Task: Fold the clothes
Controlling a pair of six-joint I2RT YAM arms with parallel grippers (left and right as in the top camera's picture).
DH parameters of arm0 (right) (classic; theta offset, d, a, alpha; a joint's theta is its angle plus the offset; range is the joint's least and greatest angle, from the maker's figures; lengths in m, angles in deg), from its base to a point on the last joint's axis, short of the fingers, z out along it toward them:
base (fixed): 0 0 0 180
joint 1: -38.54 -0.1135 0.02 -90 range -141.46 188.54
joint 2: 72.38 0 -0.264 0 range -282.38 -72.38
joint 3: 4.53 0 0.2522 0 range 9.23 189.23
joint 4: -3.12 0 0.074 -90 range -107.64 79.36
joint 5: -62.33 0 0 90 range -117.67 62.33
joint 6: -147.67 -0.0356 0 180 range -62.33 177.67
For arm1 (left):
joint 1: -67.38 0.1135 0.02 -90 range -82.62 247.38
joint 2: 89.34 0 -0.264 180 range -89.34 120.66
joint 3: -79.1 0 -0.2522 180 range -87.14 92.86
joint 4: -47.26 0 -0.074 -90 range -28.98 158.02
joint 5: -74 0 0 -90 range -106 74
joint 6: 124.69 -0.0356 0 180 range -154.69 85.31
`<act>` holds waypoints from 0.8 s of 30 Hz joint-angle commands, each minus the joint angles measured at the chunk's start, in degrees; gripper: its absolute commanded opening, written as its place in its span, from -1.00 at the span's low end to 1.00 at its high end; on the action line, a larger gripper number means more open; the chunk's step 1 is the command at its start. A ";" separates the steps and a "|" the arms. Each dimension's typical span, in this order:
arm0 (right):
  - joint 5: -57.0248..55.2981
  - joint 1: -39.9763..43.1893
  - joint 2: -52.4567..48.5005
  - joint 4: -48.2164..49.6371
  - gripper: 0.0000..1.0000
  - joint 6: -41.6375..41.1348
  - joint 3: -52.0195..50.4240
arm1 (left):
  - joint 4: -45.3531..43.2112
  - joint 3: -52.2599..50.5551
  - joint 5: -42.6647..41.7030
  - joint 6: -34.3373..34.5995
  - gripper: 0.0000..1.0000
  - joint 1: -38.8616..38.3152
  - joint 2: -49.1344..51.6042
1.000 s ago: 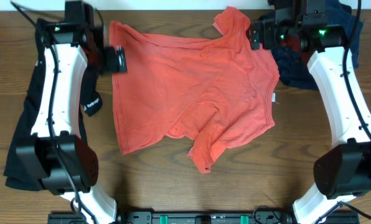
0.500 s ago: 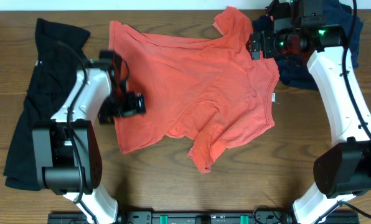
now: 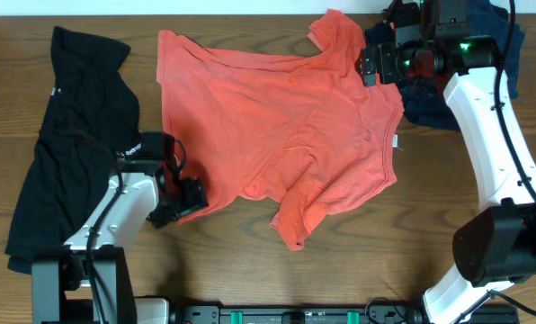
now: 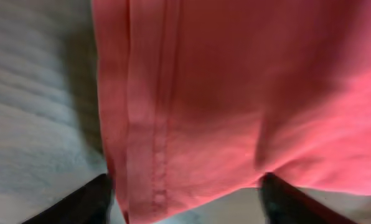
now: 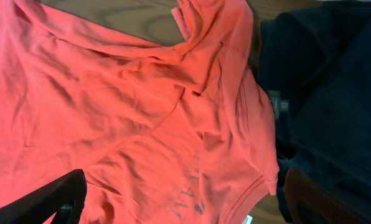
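Observation:
The coral-red T-shirt (image 3: 286, 126) lies spread and wrinkled on the wooden table, with a fold near its lower hem. Faint dark lettering shows through it in the right wrist view (image 5: 188, 199). My left gripper (image 3: 187, 198) is open at the shirt's lower-left hem corner. In the left wrist view the hem (image 4: 154, 155) lies between the two fingers of the left gripper (image 4: 185, 208). My right gripper (image 3: 369, 61) is open above the shirt's upper right part, near the sleeve; the right wrist view shows it (image 5: 185, 205) empty. The black top (image 3: 70, 135) lies limp at the left.
A dark navy garment (image 3: 434, 99) is heaped at the back right, under the right arm and touching the shirt's right edge; it also shows in the right wrist view (image 5: 322, 93). Bare wood (image 3: 358, 261) lies in front of the shirt.
My left arm has swung from the shirt's upper-left corner down along its left edge to the lower-left hem corner, uncovering the black top. The right arm has barely moved.

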 commanded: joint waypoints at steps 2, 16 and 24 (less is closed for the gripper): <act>1.42 -0.28 -0.24 -0.07 0.99 0.70 0.15 | -1.14 -0.96 -0.13 1.29 0.34 0.20 0.22; 1.42 -0.26 -0.24 -0.33 0.98 0.72 0.15 | -2.19 -0.96 0.09 1.25 -0.88 0.20 0.22; 1.40 -0.26 -0.24 -0.61 0.98 0.74 0.15 | -2.29 3.41 0.09 -0.17 -0.88 6.01 -0.07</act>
